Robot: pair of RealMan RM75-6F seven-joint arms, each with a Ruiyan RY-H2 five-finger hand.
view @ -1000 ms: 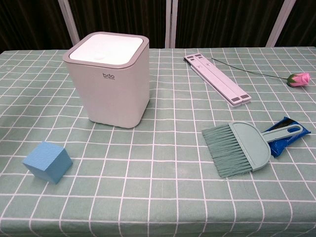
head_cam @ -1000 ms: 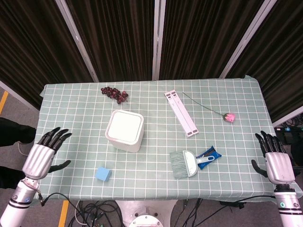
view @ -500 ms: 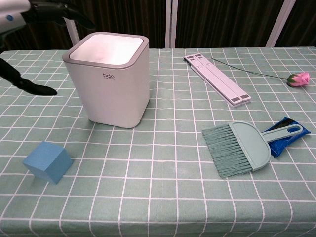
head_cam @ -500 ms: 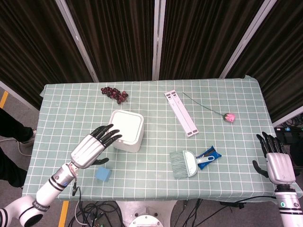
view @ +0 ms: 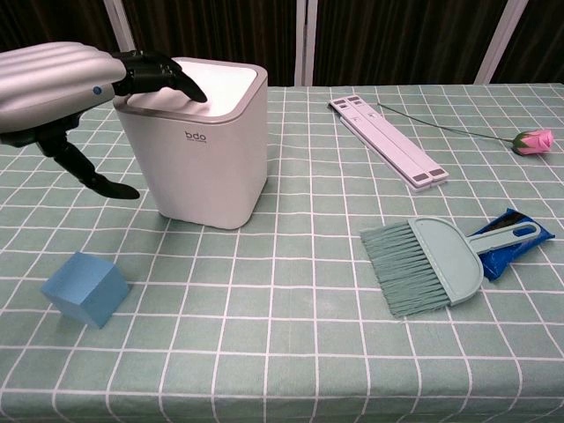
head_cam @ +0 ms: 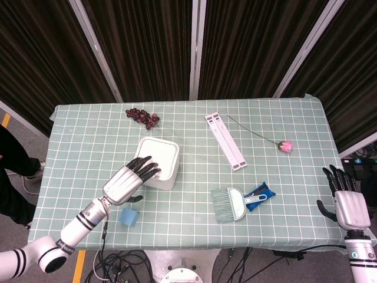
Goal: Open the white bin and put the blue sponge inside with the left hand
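Chest view shows the left robot hand [view: 62,84] empty, fingers spread, fingertips resting on the lid of the white bin [view: 198,145], which looks closed, thumb hanging beside its wall. Blue sponge [view: 85,288] sits on the counter [view: 291,352] near the bin's front. Right robot hand [head_cam: 346,203] hovers open over the counter near its edge.

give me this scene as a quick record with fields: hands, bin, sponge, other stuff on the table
left hand: fingertips over the near left edge of the bin lid, holds nothing
right hand: open, over the table near its right edge
bin: white, upright, lid shut
sponge: blue cube, on the cloth, in front of the bin to its left, untouched
other: brush, blue packet, white strip, pink rose, dark grapes
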